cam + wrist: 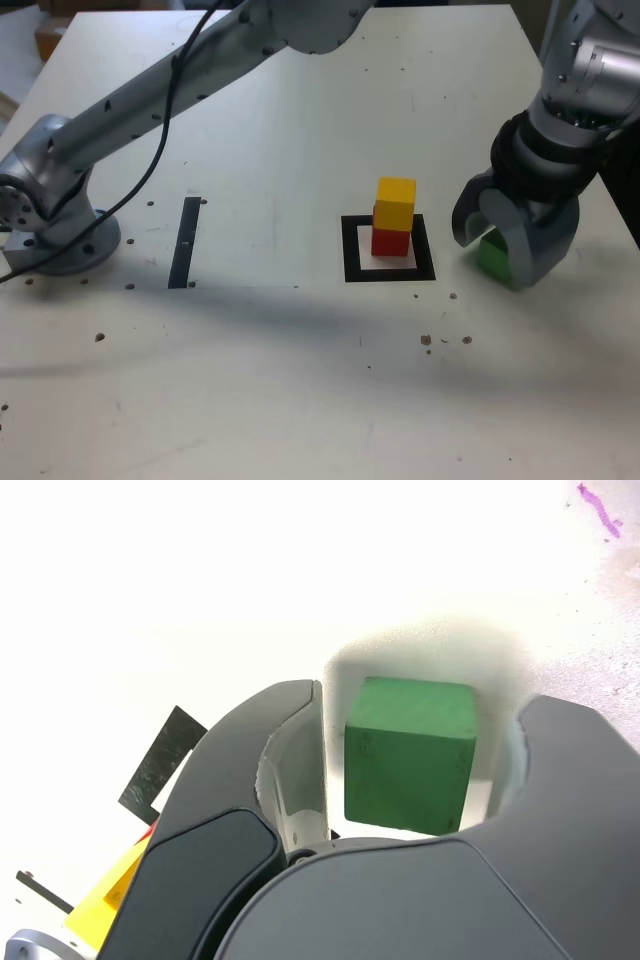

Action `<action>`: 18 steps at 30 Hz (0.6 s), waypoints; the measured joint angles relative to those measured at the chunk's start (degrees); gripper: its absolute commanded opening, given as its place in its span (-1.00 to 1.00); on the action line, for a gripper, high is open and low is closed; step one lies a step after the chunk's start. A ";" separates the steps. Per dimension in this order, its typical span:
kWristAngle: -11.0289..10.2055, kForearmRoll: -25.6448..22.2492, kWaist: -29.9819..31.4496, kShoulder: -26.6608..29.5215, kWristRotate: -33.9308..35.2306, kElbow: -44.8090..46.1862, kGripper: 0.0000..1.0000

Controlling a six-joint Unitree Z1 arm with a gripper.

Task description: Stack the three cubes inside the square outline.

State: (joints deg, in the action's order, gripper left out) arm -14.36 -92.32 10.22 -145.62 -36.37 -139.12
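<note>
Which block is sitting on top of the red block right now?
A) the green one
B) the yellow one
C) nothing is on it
B: the yellow cube sits on the red cube inside the square outline, while the green cube is off to the exterior view's right, between the jaws of the gripper.

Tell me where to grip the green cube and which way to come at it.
Grip the green cube across its two opposite flat side faces, coming from above. It sits flat on the table, apart from the stack in the square outline, so both sides are free. The gripper already straddles it; in the wrist view a pale gap shows on each side.
</note>
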 measured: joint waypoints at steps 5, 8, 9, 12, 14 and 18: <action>0.30 0.00 -0.05 0.00 -0.09 -0.23 -0.70; 0.47 0.00 -0.06 0.00 -0.35 -0.33 -0.75; 0.55 0.00 -0.06 0.00 -0.45 -0.36 -0.76; 0.92 0.00 -0.06 0.00 -0.75 -0.48 -0.77; 1.03 -0.03 -0.06 0.00 -0.80 -0.51 -0.77; 1.19 -0.28 -0.06 0.01 -0.75 -0.93 -0.77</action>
State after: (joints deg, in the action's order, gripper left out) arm -13.17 -92.60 10.15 -145.61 -37.13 -140.06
